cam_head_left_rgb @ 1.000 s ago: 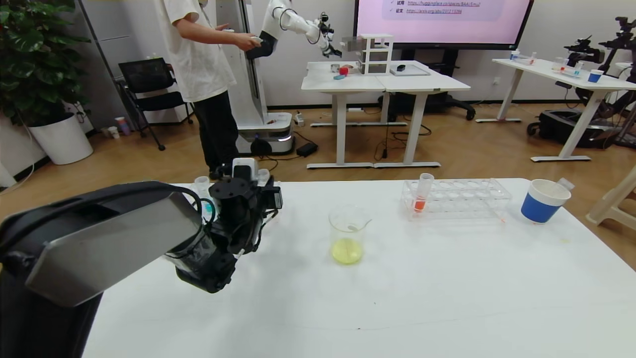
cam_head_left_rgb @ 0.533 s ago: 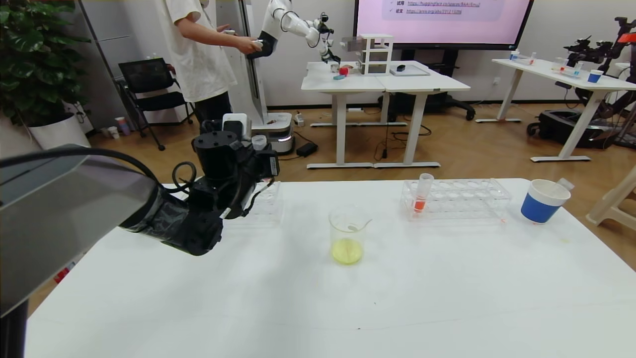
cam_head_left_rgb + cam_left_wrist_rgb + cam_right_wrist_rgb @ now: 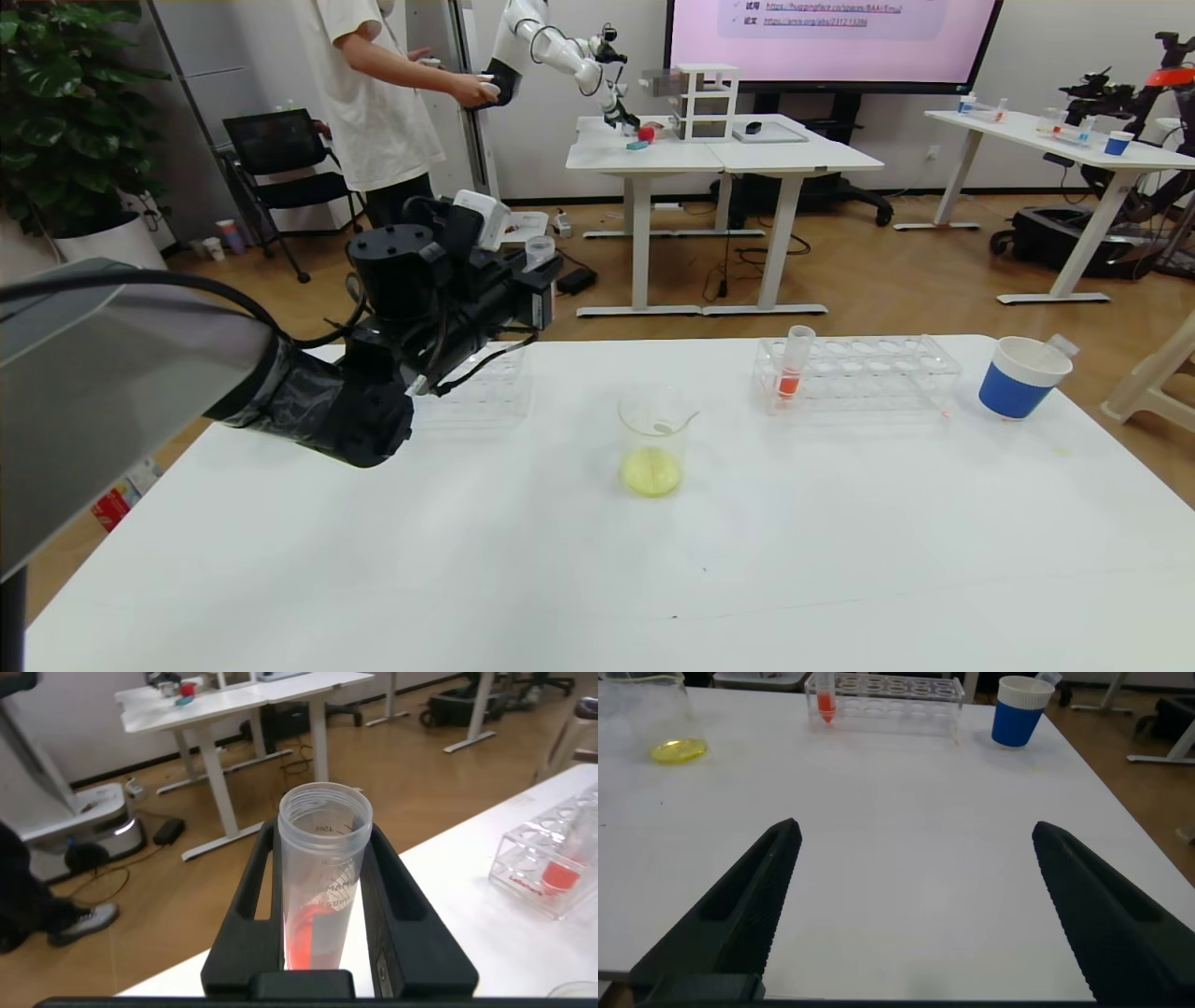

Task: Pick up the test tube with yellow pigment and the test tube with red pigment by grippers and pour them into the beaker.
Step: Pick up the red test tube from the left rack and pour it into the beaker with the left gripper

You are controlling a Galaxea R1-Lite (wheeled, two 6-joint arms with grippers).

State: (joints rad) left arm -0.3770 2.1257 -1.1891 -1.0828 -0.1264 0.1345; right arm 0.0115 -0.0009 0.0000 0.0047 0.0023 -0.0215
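My left gripper (image 3: 534, 276) is shut on the test tube with red pigment (image 3: 539, 252) and holds it in the air above the clear left rack (image 3: 490, 387), to the left of the beaker. In the left wrist view the tube (image 3: 322, 882) sits between the fingers (image 3: 257, 873) with red liquid low inside. The beaker (image 3: 653, 441) stands mid-table with yellow liquid in its bottom. My right gripper (image 3: 915, 829) is open and empty, low over the near table. The test tube with yellow pigment is out of view.
A clear rack (image 3: 859, 371) at the back right holds one tube of brighter orange-red liquid (image 3: 794, 364). A blue-and-white paper cup (image 3: 1022, 376) stands at the far right. A person and another robot stand beyond the table.
My left arm has risen from the left rack with the red tube and swung a little toward the beaker. The beaker and the right rack have not moved.
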